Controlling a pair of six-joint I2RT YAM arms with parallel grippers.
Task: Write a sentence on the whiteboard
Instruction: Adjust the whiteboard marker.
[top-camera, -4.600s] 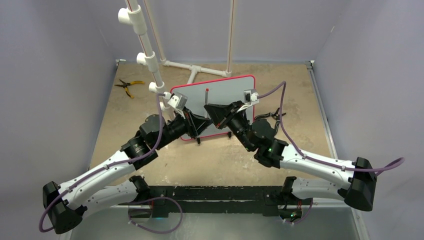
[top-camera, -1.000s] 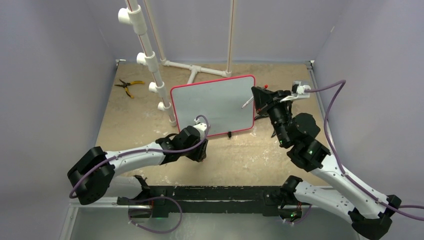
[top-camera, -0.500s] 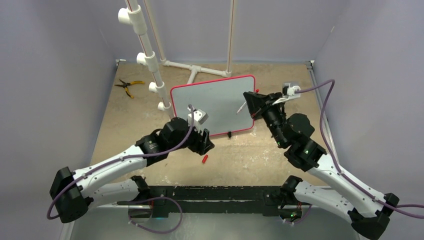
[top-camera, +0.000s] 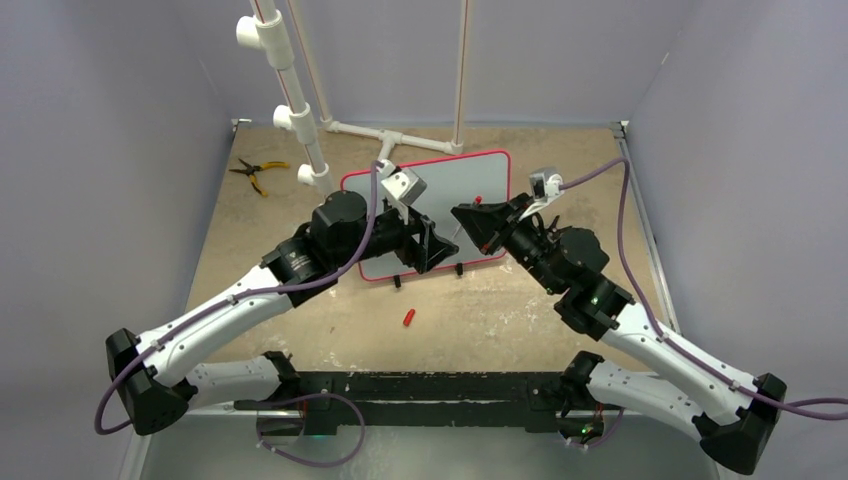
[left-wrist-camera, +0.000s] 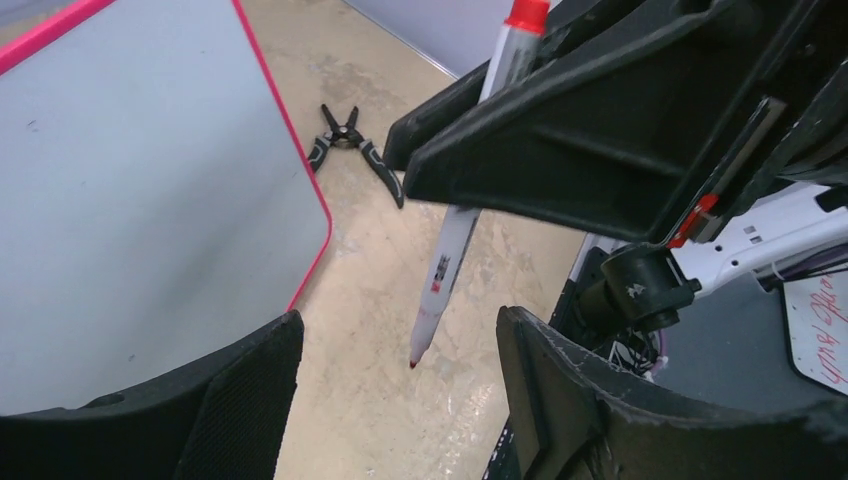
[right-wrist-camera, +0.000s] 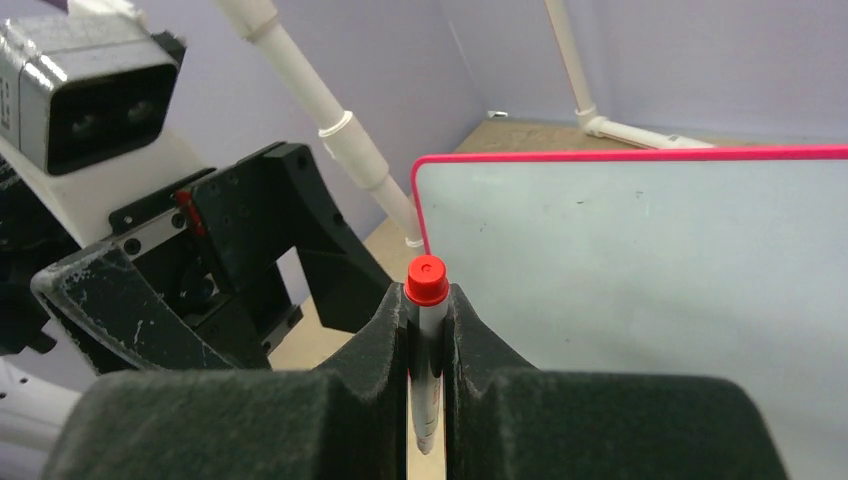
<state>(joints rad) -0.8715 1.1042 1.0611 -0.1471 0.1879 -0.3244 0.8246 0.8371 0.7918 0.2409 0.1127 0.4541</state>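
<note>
The left gripper (top-camera: 435, 250) had risen and the right gripper (right-wrist-camera: 428, 305) had swung left, meeting before the whiteboard (right-wrist-camera: 650, 250).
Nearest, a red cap (top-camera: 407, 318) lay on the sandy surface (top-camera: 520, 300). Beyond it the left gripper stood spread wide, close to the right one, which pinched an uncapped marker (left-wrist-camera: 448, 262), tip downward. Behind both, the whiteboard stood propped on the surface.

Whiteboard (top-camera: 452, 180): standing at the middle of the table (top-camera: 560, 160), behind both arms.
Marker (right-wrist-camera: 427, 290): sitting upright between the fingers (right-wrist-camera: 385, 340) of the right gripper (top-camera: 468, 218), before the whiteboard.
Left gripper (top-camera: 440, 250): hovering just left of the marker.
Cap (top-camera: 408, 318): lying on the table, nearer than the whiteboard.
Pliers (top-camera: 255, 172): lying far left, beside the pipe frame (top-camera: 300, 120).
</note>
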